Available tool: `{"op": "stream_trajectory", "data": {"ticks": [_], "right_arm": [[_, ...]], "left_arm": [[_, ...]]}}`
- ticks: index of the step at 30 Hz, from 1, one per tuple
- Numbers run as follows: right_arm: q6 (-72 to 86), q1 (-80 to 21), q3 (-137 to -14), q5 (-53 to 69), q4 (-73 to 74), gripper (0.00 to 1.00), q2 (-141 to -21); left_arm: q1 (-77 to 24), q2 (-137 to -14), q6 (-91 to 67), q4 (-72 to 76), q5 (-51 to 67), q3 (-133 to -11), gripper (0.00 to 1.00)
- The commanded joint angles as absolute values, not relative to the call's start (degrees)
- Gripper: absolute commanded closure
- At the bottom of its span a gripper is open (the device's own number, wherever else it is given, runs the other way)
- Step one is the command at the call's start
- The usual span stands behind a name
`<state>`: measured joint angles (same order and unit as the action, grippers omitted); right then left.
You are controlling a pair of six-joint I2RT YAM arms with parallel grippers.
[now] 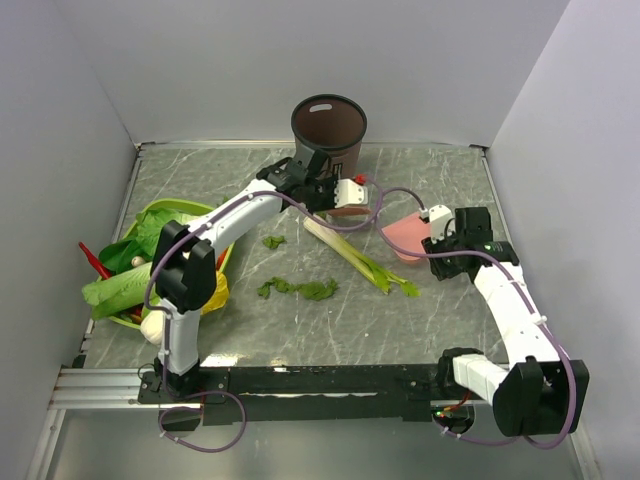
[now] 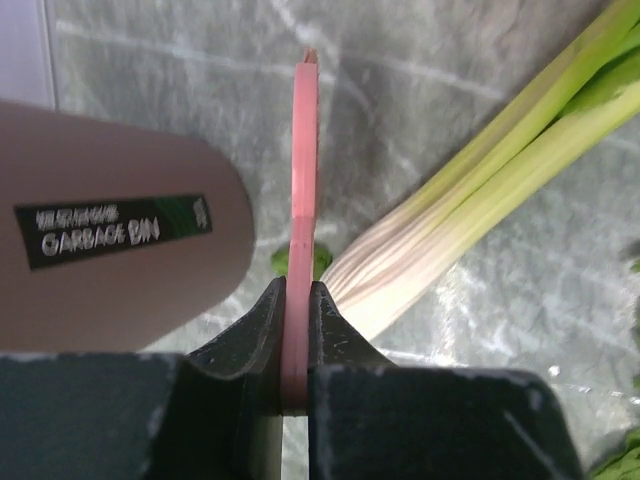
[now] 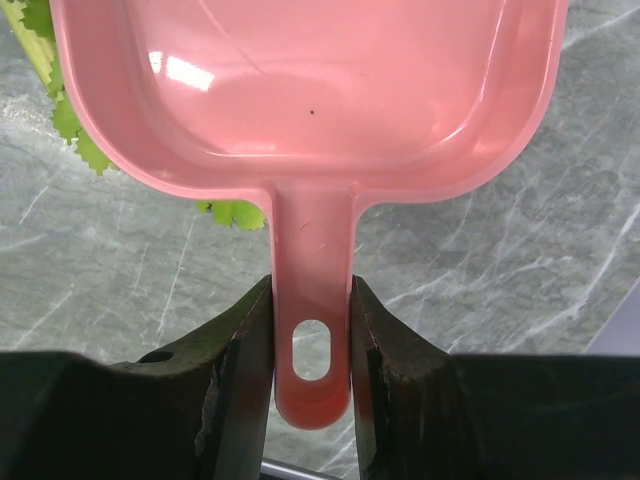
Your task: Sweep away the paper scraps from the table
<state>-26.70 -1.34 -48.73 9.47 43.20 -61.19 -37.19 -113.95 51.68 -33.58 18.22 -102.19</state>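
Note:
Dark-green paper scraps (image 1: 300, 289) lie mid-table, with one more bit (image 1: 273, 241) further back, on the grey-green marble table (image 1: 440, 180). My left gripper (image 1: 340, 197) (image 2: 297, 290) is shut on a thin pink brush handle (image 2: 300, 180), seen edge-on, in front of the bin; the brush (image 1: 351, 211) hangs by the leek's white end. A green scrap (image 2: 320, 260) peeks from behind the handle. My right gripper (image 1: 438, 242) (image 3: 310, 290) is shut on the handle of the pink dustpan (image 3: 300, 80) (image 1: 404, 236), which is empty and right of the leek.
A dark brown garbage bin (image 1: 329, 128) (image 2: 120, 250) stands at the back. The long leek stalk (image 1: 355, 258) (image 2: 480, 190) lies diagonally between the arms. Light-green serrated leaf edges (image 3: 232, 212) show under the dustpan. A green basket (image 1: 165, 212) with cabbage (image 1: 118, 288) sits at the left.

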Motion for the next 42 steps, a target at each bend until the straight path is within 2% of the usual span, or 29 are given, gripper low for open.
{"op": "stream_trajectory", "data": {"ticks": [1,10,20,29,36,42], "right_arm": [[-29.26,-1.23,-49.74,11.95,43.06,1.0,-58.1],[-48.67,-13.52,-50.8,20.74,54.03,1.0,-56.25],[-58.8,-27.41,-48.61,17.05,60.73,1.0,-59.06],[-50.46,-35.77,-48.34,12.23,60.12,1.0,-61.61],[-43.25,-35.77,-50.01,7.57,65.21,1.0,-66.18],[-39.91,-35.77,-49.66,5.19,64.52,1.0,-69.78]], "left_arm": [[-35.16,-111.54,53.09,-35.15,11.96,-100.29,0.99],[-31.91,-101.26,47.29,-39.46,5.89,-87.83,0.99],[-31.82,-86.06,37.45,-44.56,7.3,-79.19,0.99],[-31.82,-81.47,36.04,-49.21,-5.26,-83.75,0.99],[-31.82,-84.64,27.61,-62.21,-6.15,-90.17,0.99],[-31.73,-85.87,20.13,-63.02,-6.94,-86.49,0.99]]}}
